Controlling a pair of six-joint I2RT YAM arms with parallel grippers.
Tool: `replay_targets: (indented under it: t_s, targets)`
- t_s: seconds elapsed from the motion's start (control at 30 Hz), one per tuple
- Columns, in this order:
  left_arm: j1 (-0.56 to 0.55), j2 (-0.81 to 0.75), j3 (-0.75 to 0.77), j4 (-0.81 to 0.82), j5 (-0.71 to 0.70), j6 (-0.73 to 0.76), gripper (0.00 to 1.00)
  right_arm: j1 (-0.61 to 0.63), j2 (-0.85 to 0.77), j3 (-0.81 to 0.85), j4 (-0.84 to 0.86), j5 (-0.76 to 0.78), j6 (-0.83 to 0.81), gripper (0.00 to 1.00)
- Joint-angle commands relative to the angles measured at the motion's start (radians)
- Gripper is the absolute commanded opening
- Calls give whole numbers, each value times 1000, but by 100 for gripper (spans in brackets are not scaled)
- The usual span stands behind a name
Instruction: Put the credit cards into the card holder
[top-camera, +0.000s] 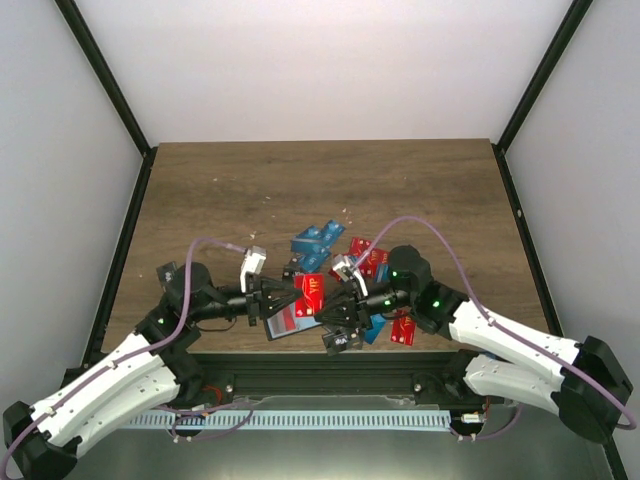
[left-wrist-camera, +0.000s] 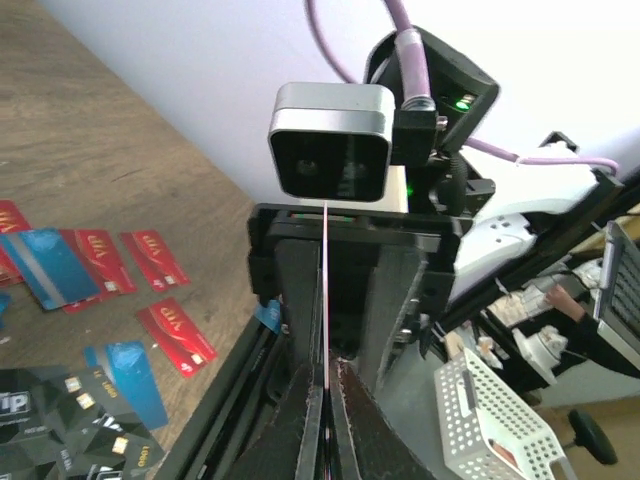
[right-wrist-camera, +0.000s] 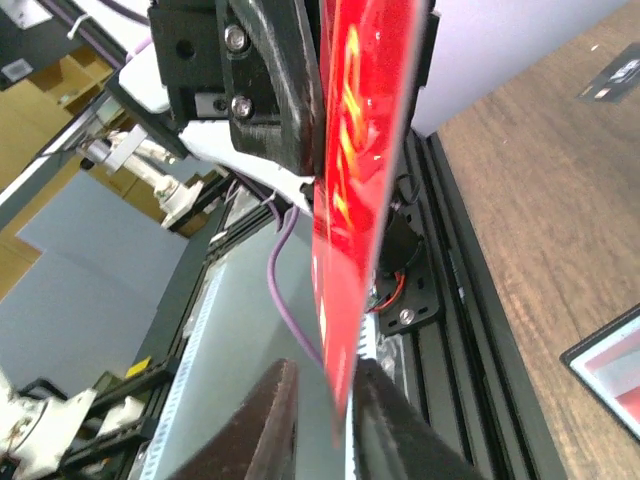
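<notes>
A glossy, thin red card (top-camera: 310, 292) is held up above the table in the lower centre of the top view. One end is pinched in the left gripper (top-camera: 288, 298) and the other is between the fingers of the right gripper (top-camera: 338, 303), which is opening. In the left wrist view the card shows only as a hairline edge running straight up the frame from between the matte black fingers (left-wrist-camera: 295, 430). In the right wrist view its long axis also runs bottom to top.

The card holder (top-camera: 283, 324), a flat dark-rimmed rectangle, lies just under the left gripper by the table's near edge. Loose red, blue and black cards (top-camera: 318, 240) lie scattered around the grippers.

The brown wood-grain table (top-camera: 250, 190) shows bare boards in the frame's upper half. The black rail (top-camera: 300, 365) runs close below the grippers.
</notes>
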Motion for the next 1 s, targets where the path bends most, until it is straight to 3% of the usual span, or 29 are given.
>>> replay_targets:
  t_s: [0.0,0.03,0.07,0.17,0.5,0.7,0.97]
  targets:
    - [3,-16,-8,-89,-128,10,4,7,10,58,-68,132,-26,39]
    - [3,-16,-3,-168,-208,7,4,7,19,66,-99,187,-27,53]
    - [4,-12,-1,-229,-314,-9,4,6,32,73,-125,237,-26,59]
    - [11,14,-33,-303,-436,-70,4,4,80,85,-168,332,-15,63]
    - [107,131,-165,-234,-371,-188,4,-21,267,110,-243,596,78,62]
    - [144,224,-203,-156,-286,-199,4,-54,407,122,-242,597,126,52]
    - [157,351,-212,-76,-211,-196,4,-56,460,141,-242,628,110,44]
